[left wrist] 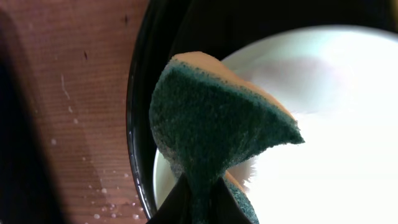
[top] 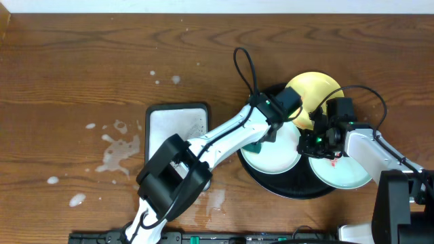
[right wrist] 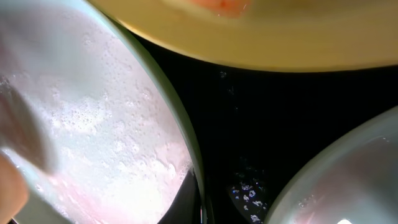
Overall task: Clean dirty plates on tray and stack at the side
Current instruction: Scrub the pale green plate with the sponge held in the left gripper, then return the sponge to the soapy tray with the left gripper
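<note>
Overhead, the black tray (top: 293, 191) sits at about 3 o'clock on the wooden table (top: 81, 61) and carries all three plates. The yellow plate (top: 308, 91) is at the tray's 12 o'clock, the mint-white plate (top: 281, 157) at 9 o'clock, and the pale blue-green plate (top: 346, 173) at 4 o'clock, reaching out to the tray's rim. None of them is stacked.

The left gripper (top: 261, 140) hangs over the 10 o'clock edge of the mint-white plate. In the left wrist view, the left gripper's jaws are nearly together, pinching the lower end of a green sponge (left wrist: 211, 124) with a pale orange backing. The sponge stands over the plate's rim, just beside the tray's raised wall.

The right gripper (top: 319, 139) is over the middle of the tray, between the three plates. I cannot tell how far its jaws are parted, or whether they hold anything.

From the right wrist, the mint-white plate shows wet foam and a faint pink tinge. The yellow plate has a reddish smear at the top edge of the frame. Bare wet tray lies between the plates.

A small white tray (top: 178, 125) lies at the black tray's 9 o'clock, and water splashes (top: 119, 150) mark the table beyond it.
</note>
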Controlling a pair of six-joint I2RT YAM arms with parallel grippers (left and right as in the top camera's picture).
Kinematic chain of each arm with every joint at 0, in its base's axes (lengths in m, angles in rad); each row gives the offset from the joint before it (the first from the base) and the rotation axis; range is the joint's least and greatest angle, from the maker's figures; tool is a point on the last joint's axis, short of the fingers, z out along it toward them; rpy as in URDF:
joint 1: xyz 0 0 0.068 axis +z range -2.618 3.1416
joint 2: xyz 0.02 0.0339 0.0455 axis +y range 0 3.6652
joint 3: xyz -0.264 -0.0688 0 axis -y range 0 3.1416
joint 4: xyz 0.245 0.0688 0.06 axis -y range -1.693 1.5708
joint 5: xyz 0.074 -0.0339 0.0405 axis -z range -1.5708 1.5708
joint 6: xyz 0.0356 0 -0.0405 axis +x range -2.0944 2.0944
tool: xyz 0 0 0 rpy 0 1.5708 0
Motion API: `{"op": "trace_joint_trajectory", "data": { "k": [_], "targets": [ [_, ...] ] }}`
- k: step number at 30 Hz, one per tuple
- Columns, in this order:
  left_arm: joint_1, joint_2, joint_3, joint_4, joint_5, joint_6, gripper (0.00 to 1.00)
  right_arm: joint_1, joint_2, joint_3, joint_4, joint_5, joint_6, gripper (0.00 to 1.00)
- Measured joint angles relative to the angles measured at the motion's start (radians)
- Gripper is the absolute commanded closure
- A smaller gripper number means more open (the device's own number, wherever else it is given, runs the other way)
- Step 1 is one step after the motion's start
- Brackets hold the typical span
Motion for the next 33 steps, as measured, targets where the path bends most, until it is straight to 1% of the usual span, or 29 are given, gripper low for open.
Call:
{"op": "trace_joint_trajectory", "data": {
  "k": [1,2,3,5,8,11,14,17,20,21,25,27,28,30,33],
  "targets": [
    [0.002,-0.012,0.0,-0.001,0.009,0.0,0.92,0.0,0.0,0.0,0.001,0.002,-0.001,0.87],
    [0.005,-0.029,0.0,-0.009,0.022,0.0,0.92,0.0,0.0,0.0,0.003,0.003,0.0,0.85],
    [0.008,-0.05,0.0,-0.018,0.035,0.0,0.92,0.0,0.0,0.0,0.005,0.0,-0.002,0.86],
    [0.016,-0.105,0.0,-0.05,0.058,0.0,0.92,0.001,0.0,0.0,0.008,0.0,-0.005,0.99],
    [0.044,-0.2,0.003,-0.138,0.081,0.0,0.92,0.0,0.0,0.0,0.012,0.004,-0.003,0.99],
    [0.108,-0.286,0.008,-0.242,0.09,0.001,0.92,0.0,0.0,0.007,-0.01,0.007,-0.003,0.99],
    [0.21,-0.335,0.007,-0.327,0.095,0.012,0.92,0.0,-0.008,0.02,-0.059,0.035,-0.004,0.99],
    [0.322,-0.356,-0.026,-0.345,0.097,0.032,0.92,0.002,-0.053,0.031,-0.142,0.098,-0.003,0.99],
    [0.415,-0.367,-0.103,-0.337,0.098,0.062,0.84,0.031,-0.152,0.05,-0.199,0.183,-0.002,0.99],
    [0.443,-0.368,-0.135,-0.332,0.098,0.076,0.79,0.051,-0.188,0.06,-0.211,0.214,0.0,0.99],
    [0.506,-0.379,-0.229,-0.278,0.127,0.126,0.67,0.151,-0.323,0.084,-0.24,0.348,0.01,0.99],
    [0.525,-0.395,-0.266,-0.253,0.149,0.146,0.63,0.215,-0.386,0.087,-0.245,0.434,0.019,0.99],
    [0.531,-0.406,-0.28,-0.246,0.161,0.156,0.59,0.24,-0.406,0.089,-0.247,0.468,0.021,0.99],
    [0.535,-0.423,-0.291,-0.242,0.174,0.171,0.49,0.299,-0.445,0.093,-0.247,0.551,0.024,0.99],
    [0.535,-0.463,-0.294,-0.239,0.191,0.183,0.41,0.385,-0.476,0.106,-0.246,0.682,0.013,0.99]
  ]
}}
